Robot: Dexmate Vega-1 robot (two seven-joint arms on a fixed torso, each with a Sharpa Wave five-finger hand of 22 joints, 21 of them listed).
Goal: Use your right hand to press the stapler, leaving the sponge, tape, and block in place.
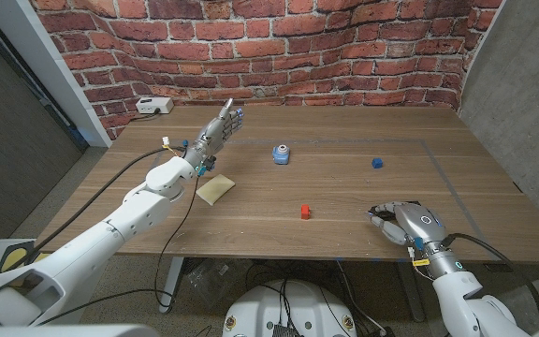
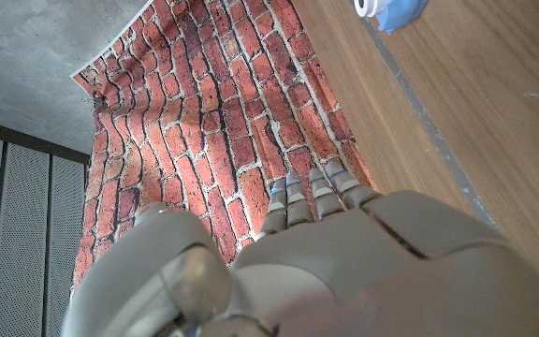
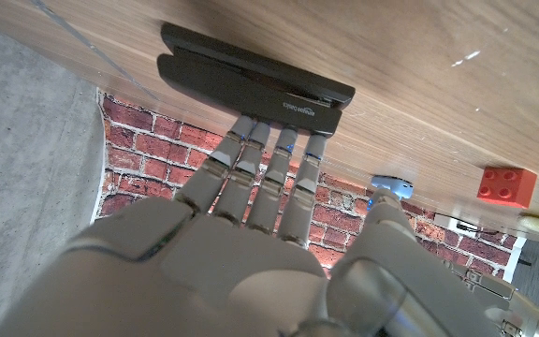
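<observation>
Stapler (image 3: 255, 80), black and long, lies on the wooden table (image 1: 363, 178) near the front edge on my right side; from the head camera it is almost wholly hidden under my right hand (image 1: 402, 223), with only a dark sliver showing at the fingers. My right wrist camera gives the clearer look: the fingertips (image 3: 279, 140) reach the stapler's near side and touch it, fingers held side by side rather than splayed, the thumb off to one side and apart from it. I cannot tell whether the hand is bearing down or only resting there, and nothing is held in it. My left hand (image 1: 215, 134) is raised above the table's left part, fingers stretched out and slightly apart, holding nothing; its wrist camera looks past the fingers at the brick wall (image 2: 213, 122). The yellowish sponge (image 1: 215, 188) lies just beside my left forearm. The tape (image 1: 281, 153), a blue and white dispenser, stands near the table's middle. A small red block (image 1: 305, 212) sits nearer the front edge, between the sponge and my right hand. Well apart from these, a small blue block (image 1: 377, 163) sits farther back on the right. A white box (image 1: 153, 106) rests at the far left corner by the wall.
</observation>
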